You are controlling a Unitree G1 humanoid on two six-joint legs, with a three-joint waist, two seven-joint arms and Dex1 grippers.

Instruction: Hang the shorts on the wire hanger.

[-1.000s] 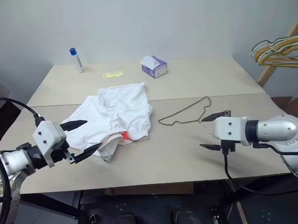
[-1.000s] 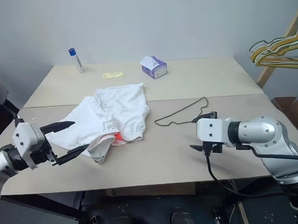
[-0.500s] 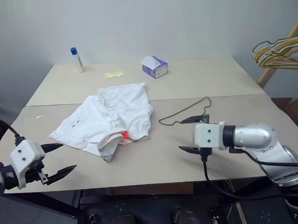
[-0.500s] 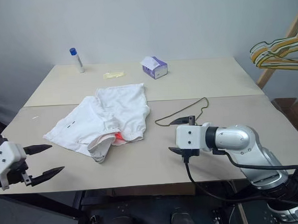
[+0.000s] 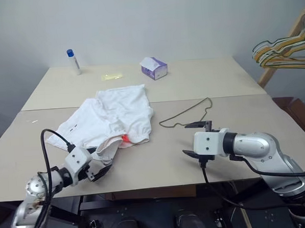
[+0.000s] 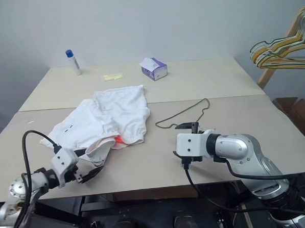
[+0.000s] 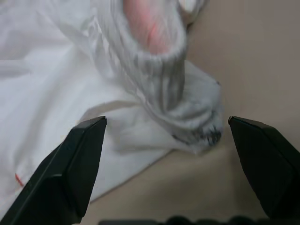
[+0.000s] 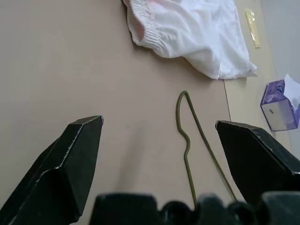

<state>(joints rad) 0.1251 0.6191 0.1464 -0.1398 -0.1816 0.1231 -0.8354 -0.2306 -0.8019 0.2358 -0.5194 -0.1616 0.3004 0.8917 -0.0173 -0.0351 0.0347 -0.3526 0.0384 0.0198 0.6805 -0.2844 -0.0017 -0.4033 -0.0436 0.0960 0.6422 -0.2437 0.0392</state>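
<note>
The shorts point(image 5: 109, 119) lie crumpled on the desk point(image 5: 202, 81), left of its middle and reaching toward the front edge, with the gathered waistband and a pink-red patch turned toward the front. The wire hanger point(image 5: 187, 113) lies flat to their right, near the middle of the desk and apart from the cloth, its hook pointing toward the front right.

The left gripper point(image 5: 97, 162) sits low at the front left edge, right at the front fold of the shorts. Its two black fingers point(image 7: 75, 164) are spread wide on either side of the bunched waistband, with nothing clamped between them. The right gripper point(image 5: 196, 139) hovers over the desk just in front of the hanger, its fingers point(image 8: 70, 164) also spread wide and empty.

Along the back edge stand a blue-capped bottle point(image 5: 74, 62), a small yellow packet point(image 5: 111, 76) and a purple tissue box point(image 5: 154, 68). Beyond the right back corner, a bunch of hangers point(image 5: 281, 53) hangs from a wooden rack.
</note>
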